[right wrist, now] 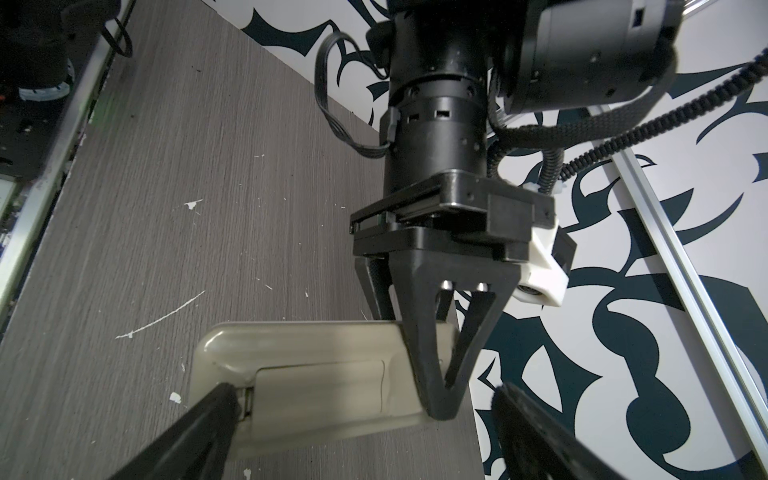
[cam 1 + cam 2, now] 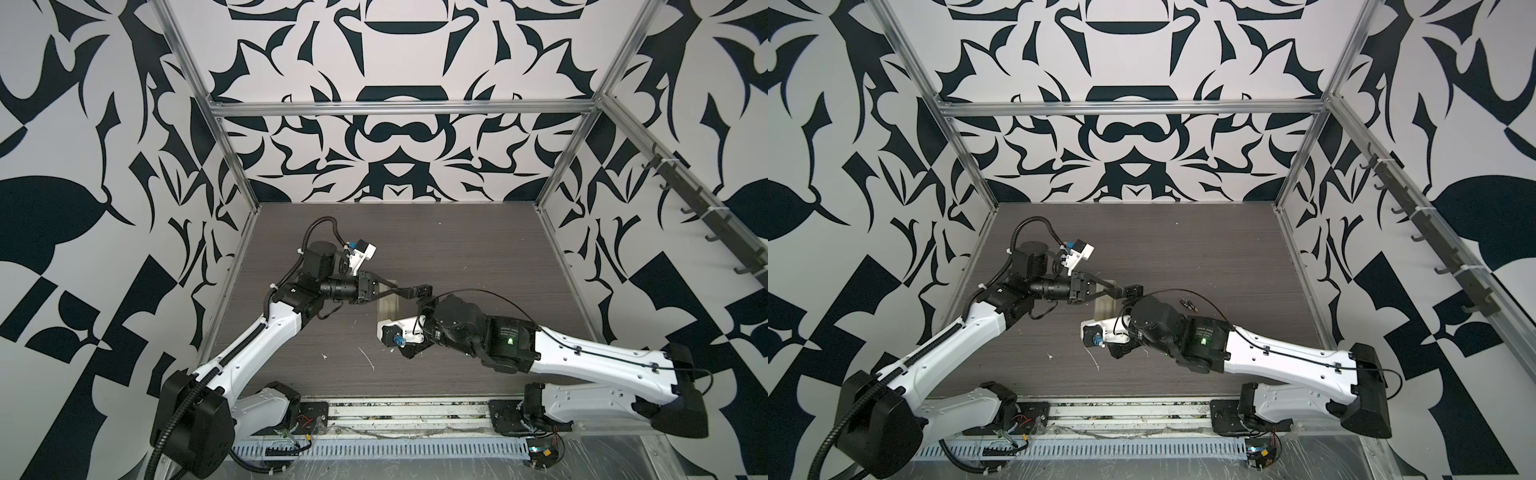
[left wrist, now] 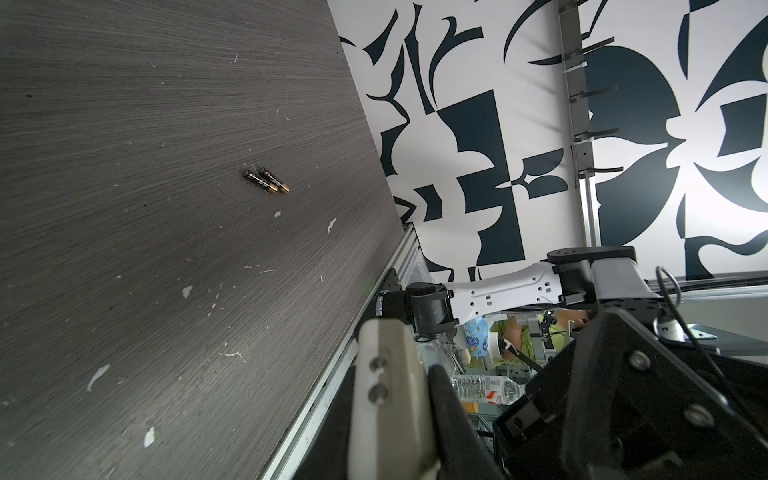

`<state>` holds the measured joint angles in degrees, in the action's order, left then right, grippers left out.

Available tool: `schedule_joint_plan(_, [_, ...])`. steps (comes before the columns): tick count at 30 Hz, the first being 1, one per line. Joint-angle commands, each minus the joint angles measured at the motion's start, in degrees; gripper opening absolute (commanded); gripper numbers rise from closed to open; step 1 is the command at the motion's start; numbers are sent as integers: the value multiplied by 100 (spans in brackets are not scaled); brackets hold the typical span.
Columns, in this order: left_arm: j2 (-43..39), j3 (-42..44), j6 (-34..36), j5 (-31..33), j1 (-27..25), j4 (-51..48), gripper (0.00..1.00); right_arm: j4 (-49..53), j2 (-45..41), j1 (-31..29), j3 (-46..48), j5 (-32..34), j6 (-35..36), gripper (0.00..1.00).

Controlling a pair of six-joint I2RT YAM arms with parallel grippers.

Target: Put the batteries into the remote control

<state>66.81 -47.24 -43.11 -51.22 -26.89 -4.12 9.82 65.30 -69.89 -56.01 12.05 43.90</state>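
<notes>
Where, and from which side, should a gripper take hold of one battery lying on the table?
Probably from straight above, with the fingers closing on its two ends. The batteries lie flat on the table, side by side and touching, so no finger would fit between them. Their ends and tops are free.

Both top views: bright, even, diffuse light from above, w/ only soft shadows under the arms on the dark table (image 2: 436,249). Wide-angle lens stretches the patterned walls (image 2: 62,208) twd the edges. Left wrist view: pale sheen across the tabletop, batteries (image 3: 266,180) sharp, close-up remote control (image 3: 386,399) blurred. Right wrist view: dimmer, remote control greyish, right gripper (image 1: 365,392) out of focus.
</notes>
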Motion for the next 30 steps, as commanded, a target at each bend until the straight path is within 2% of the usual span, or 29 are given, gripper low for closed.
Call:
schedule_joint_plan(1, [-135, -110, -30, -74, 32, -10, 0, -32, -113, -23, -131, 95, -48, 99])
schedule_joint_plan(30, [-202, -154, 13, 115, 118, -18, 0, -15, -217, -40, -121, -28, -39, 100])
